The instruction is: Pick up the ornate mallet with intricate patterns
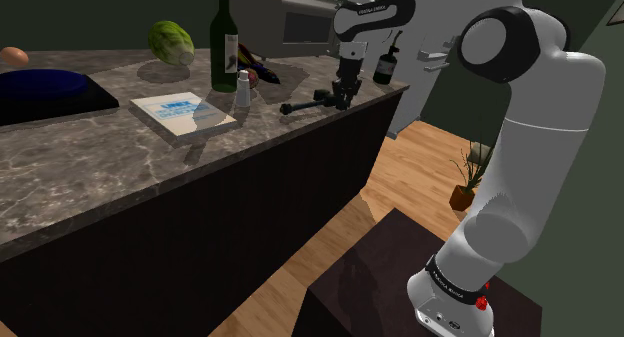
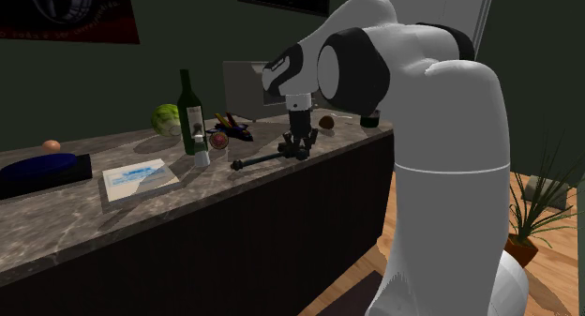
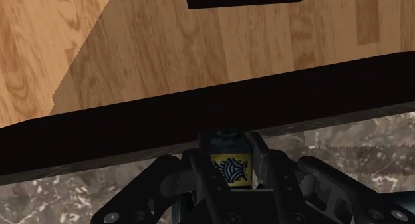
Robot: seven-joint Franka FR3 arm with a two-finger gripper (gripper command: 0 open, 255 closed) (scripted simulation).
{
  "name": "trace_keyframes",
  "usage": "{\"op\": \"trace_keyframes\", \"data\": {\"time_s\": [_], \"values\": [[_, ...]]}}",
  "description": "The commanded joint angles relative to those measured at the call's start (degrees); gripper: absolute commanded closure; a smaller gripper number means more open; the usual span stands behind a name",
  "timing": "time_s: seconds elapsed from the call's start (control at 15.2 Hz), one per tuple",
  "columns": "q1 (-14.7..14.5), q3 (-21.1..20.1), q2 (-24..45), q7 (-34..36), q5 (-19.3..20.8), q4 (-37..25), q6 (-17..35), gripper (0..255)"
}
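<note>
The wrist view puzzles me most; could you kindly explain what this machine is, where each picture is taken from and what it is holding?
This is a white robot arm with a black two-finger gripper. It stands on a box beside a stone counter.

The shoulder view looks over the counter from beside the box, and the second exterior view shows the same counter from another spot. The wrist view looks along the gripper, past the counter's edge to the wooden floor.

On the counter are a green bottle, a lettuce, a small white shaker, a flat white-and-blue book and a dark mallet.

The fingers clasp the mallet's patterned part. I cannot tell whether it is lifted.
</note>
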State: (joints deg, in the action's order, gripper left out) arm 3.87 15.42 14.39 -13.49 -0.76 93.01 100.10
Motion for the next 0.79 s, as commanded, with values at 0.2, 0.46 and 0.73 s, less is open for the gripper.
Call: {"op": "trace_keyframes", "data": {"time_s": [0.2, 0.46, 0.73], "values": [[0.1, 0.0, 0.2, -0.1, 0.0, -0.2, 0.0, 255], [0.1, 0.1, -0.1, -0.1, 0.0, -2.9, -3.0, 255], [0.2, 0.1, -0.1, -0.2, 0.1, -6.0, -6.1, 255]]}}
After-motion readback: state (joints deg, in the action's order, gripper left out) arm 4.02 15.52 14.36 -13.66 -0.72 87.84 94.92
